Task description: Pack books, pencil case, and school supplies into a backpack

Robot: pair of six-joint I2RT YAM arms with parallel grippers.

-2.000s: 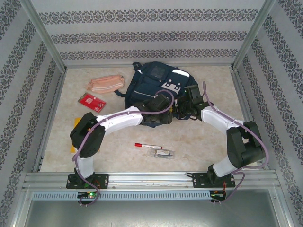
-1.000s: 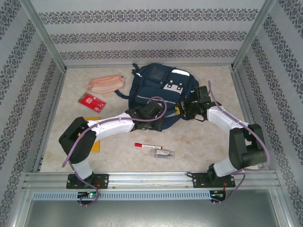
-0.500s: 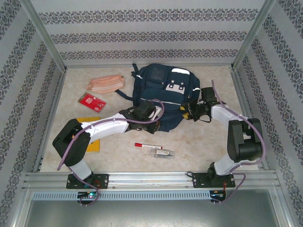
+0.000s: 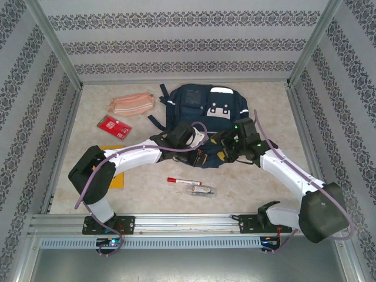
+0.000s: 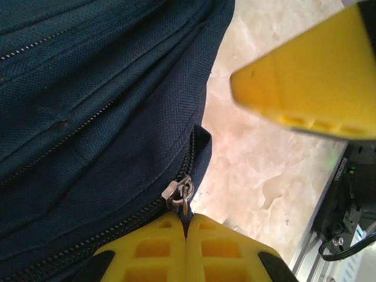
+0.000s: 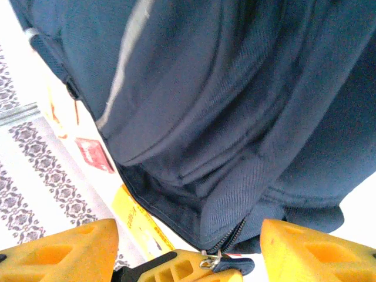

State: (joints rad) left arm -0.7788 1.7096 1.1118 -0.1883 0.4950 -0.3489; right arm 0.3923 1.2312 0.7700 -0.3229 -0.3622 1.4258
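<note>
Recording the table [image 4: 247,191] as a pale marbled surface inside patterned walls. Finding the backpack [image 4: 197,100] lying flat at the far middle of it, navy blue, with white stripe and pale patches facing up.

Noting both arms reaching in to the bag's near edge, with the left gripper [image 4: 198,154] and the right gripper [image 4: 222,154] sitting just beside each other there.

Observing, in the left wrist view, the left gripper [image 5: 187,226] with yellow pads pressed together, pinching the metal zip pull [image 5: 183,194] at the end of a dark zip on the bag.

Observing, in the right wrist view, the right gripper [image 6: 188,232] spread wide and holding nothing, with one finger on either side of the pinched zip pull [image 6: 208,261].

Logging the book [image 4: 117,179], yellow-orange, lying at near left, partly under the left arm. Logging the pencil case [image 4: 131,104], salmon pink, at far left, just left of the backpack. Logging the red packet [image 4: 114,125] near the pencil case, on its near side.

Logging the marker [image 4: 183,181], white with a red cap, lying between the arm bases and the backpack. Logging the clear-wrapped item [image 4: 200,190] just beside the marker; unable to tell whether touching.
</note>
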